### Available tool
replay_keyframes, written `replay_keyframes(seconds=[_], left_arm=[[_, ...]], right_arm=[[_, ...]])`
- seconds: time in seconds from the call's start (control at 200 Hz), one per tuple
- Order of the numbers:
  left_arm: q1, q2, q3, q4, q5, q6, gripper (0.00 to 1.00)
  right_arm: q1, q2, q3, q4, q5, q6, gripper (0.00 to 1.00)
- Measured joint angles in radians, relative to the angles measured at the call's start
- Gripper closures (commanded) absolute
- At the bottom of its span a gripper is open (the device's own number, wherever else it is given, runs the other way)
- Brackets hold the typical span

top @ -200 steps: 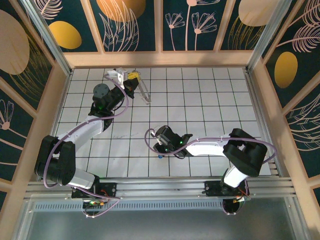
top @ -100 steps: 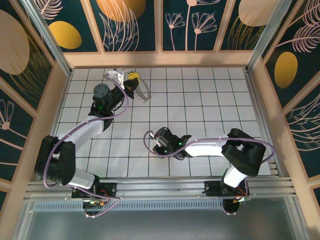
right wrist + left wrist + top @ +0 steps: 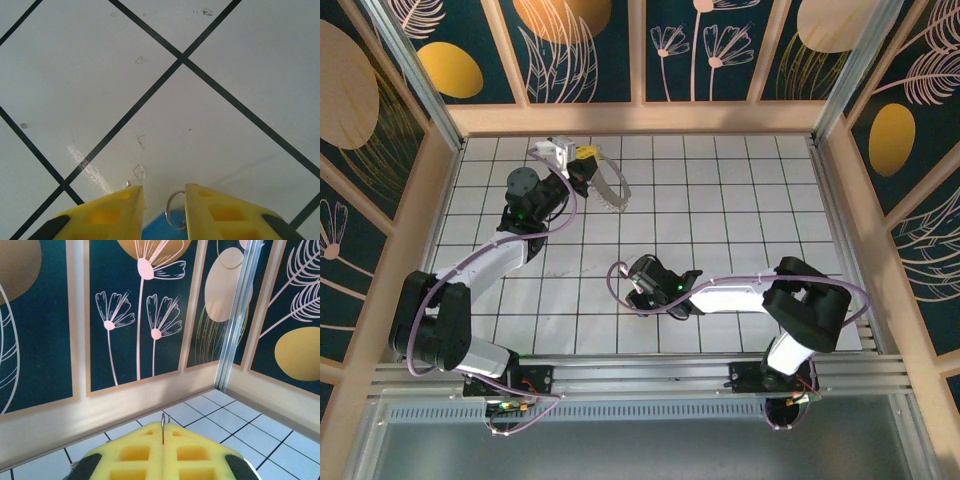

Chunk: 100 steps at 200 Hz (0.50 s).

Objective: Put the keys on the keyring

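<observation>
The keyring point(image 3: 611, 189) is pinched between the left claw's point(image 3: 586, 160) fingers, its hoop reaching out past the fingertips. The key point(image 3: 159, 233) sits between the right claw's point(image 3: 160, 202) fingers, low over the table point(image 3: 225, 65). Its small ring point(image 3: 174, 210) lies against the right-hand finger. The claws are well apart.

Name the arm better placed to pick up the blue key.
Right. Its pincer straddles the key, blue head between the fingers. The left pincer is at the table's far side, clamped on the keyring.
</observation>
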<state>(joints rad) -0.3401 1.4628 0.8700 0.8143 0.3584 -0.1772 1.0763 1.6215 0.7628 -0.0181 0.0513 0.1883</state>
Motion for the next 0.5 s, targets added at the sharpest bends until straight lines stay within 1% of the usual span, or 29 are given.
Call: replay_keyframes(seconds=[0.14, 0.28, 0.365, 0.41, 0.5], left_arm=[[0.0, 0.0, 0.0, 0.0, 0.0, 0.0, 1.0], [0.0, 0.0, 0.0, 0.0, 0.0, 0.0, 1.0], [0.0, 0.0, 0.0, 0.0, 0.0, -0.001, 1.0], [0.0, 0.0, 0.0, 0.0, 0.0, -0.001, 1.0], [0.0, 0.0, 0.0, 0.0, 0.0, -0.005, 1.0]], right_arm=[[0.0, 0.016, -0.004, 0.001, 0.0, 0.0, 0.74], [0.001, 0.019, -0.008, 0.011, 0.0, 0.0, 0.78], [0.001, 0.02, -0.008, 0.011, 0.001, 0.002, 0.84], [0.001, 0.02, -0.008, 0.011, 0.0, 0.0, 0.92], [0.001, 0.02, -0.008, 0.01, 0.001, 0.0, 1.0]])
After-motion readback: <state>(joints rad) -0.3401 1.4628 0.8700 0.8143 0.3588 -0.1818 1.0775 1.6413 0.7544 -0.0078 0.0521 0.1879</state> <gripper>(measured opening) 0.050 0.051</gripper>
